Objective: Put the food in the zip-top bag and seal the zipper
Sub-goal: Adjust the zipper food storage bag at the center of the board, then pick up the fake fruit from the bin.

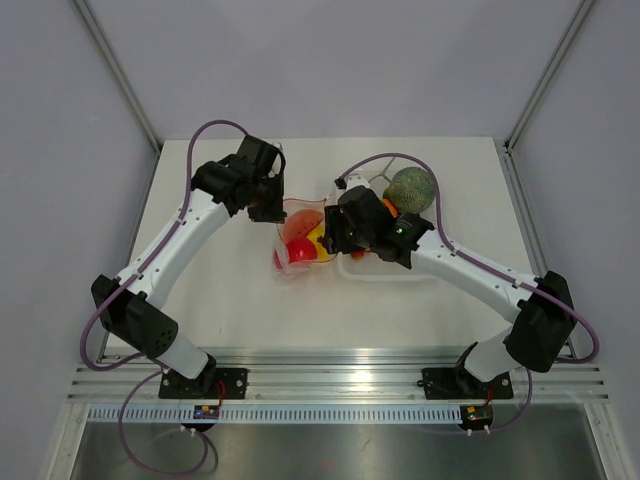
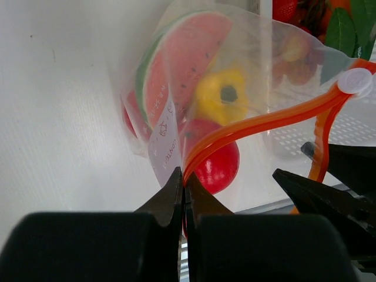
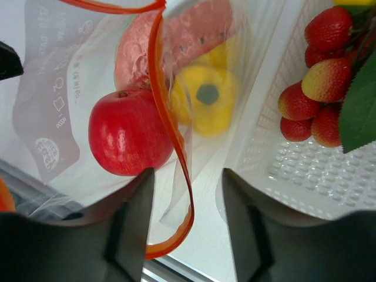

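Zip-top bag (image 1: 300, 215) noted on table (image 1: 230, 290) beside white tray (image 3: 305, 170), loaded with apple (image 3: 129, 132) and other food. Film judged thin, limp, slippery; stiffer zipper (image 2: 264, 120) recommended as hold. Left gripper (image 2: 183, 188) pinched onto zipper; right gripper (image 3: 185, 179) spread, straddling it

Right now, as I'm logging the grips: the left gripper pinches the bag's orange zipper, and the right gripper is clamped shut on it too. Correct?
Not quite. The left gripper does pinch the zipper, but the right gripper is not clamped on it. The right wrist view shows it open, its fingers apart, with the zipper hanging loose between them.
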